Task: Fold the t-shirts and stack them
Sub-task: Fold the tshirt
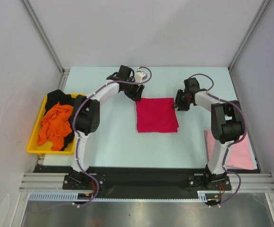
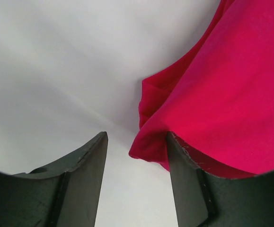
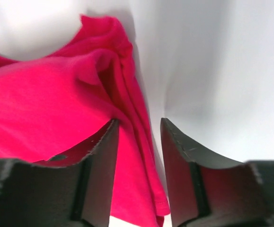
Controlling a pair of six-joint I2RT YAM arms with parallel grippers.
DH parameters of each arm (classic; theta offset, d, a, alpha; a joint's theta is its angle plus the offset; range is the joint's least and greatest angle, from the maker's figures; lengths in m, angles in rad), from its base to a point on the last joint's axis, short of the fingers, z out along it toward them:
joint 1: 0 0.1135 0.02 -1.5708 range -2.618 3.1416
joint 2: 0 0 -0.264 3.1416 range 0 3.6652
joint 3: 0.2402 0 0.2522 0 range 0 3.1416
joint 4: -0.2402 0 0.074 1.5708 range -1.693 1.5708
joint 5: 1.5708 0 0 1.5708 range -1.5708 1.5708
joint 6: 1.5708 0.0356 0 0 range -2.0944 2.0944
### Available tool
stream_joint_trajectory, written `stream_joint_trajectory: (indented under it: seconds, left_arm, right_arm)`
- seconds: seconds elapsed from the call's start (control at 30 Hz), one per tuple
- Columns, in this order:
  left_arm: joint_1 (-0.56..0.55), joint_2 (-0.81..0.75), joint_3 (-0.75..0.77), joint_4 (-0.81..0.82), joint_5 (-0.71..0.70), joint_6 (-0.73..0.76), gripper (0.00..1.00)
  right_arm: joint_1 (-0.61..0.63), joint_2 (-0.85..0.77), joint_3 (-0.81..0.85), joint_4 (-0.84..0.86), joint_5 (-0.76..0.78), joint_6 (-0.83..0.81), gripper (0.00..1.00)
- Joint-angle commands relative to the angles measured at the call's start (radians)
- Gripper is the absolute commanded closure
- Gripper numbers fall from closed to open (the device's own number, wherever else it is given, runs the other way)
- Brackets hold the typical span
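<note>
The red shirt (image 1: pixel 156 115) lies in the middle of the table (image 1: pixel 118 146) as a neat, roughly square packet, so I'd say the folding of this one is at or near its end. Both arms reach over its far edge. The left gripper (image 1: pixel 136 93) sits at the far left corner and the right gripper (image 1: pixel 178 104) at the far right corner.

From the left wrist, the jaws stand apart. The shirt's corner is bunched just beside the right-hand finger (image 2: pixel 186 179) and nothing is pinched. From the right wrist, the jaws are also parted. Layered cloth runs under and between them, but they aren't clamped on it.

Over on the left, the orange shirt (image 1: pixel 56 125) and black shirt (image 1: pixel 56 96) sit crumpled in the tray (image 1: pixel 32 142), not yet folded. The pink shirt (image 1: pixel 236 151) lies flat at the near right, partly behind the right arm, and looks done.

Next, I reckon, comes either one more fold or moving the red packet onto the pink one. Either way both grippers need to close on every layer at their corners together. If they catch only the top layer, the fold will likely open up on the lift.
</note>
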Motion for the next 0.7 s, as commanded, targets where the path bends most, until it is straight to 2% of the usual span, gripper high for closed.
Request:
stream_joint_trajectory:
  seconds: [0.0, 0.13, 0.23, 0.37, 0.53, 0.63, 0.67]
  left_arm:
    - [-0.003, -0.016, 0.023, 0.053, 0.006, -0.008, 0.41]
    - [0.001, -0.016, 0.023, 0.067, -0.014, 0.002, 0.41]
    - [0.001, 0.001, 0.029, 0.067, -0.028, 0.006, 0.46]
    - [0.001, 0.044, 0.072, 0.018, -0.002, 0.0, 0.54]
    - [-0.005, 0.078, 0.097, 0.01, 0.005, -0.012, 0.55]
    - [-0.005, 0.105, 0.129, 0.007, -0.015, -0.023, 0.61]
    - [-0.005, 0.116, 0.156, -0.014, -0.015, -0.029, 0.67]
  right_arm:
    - [-0.007, -0.059, 0.055, 0.081, -0.037, -0.071, 0.53]
    - [-0.005, 0.019, 0.153, 0.065, -0.026, -0.077, 0.56]
    - [-0.007, 0.087, 0.21, 0.076, -0.041, -0.06, 0.62]
    - [0.001, 0.139, 0.273, 0.076, -0.037, -0.032, 0.63]
    - [-0.001, 0.19, 0.317, 0.048, -0.032, -0.028, 0.67]
    - [-0.001, 0.213, 0.328, 0.056, -0.04, -0.025, 0.79]
    - [-0.002, 0.219, 0.346, 0.05, -0.035, -0.019, 0.82]
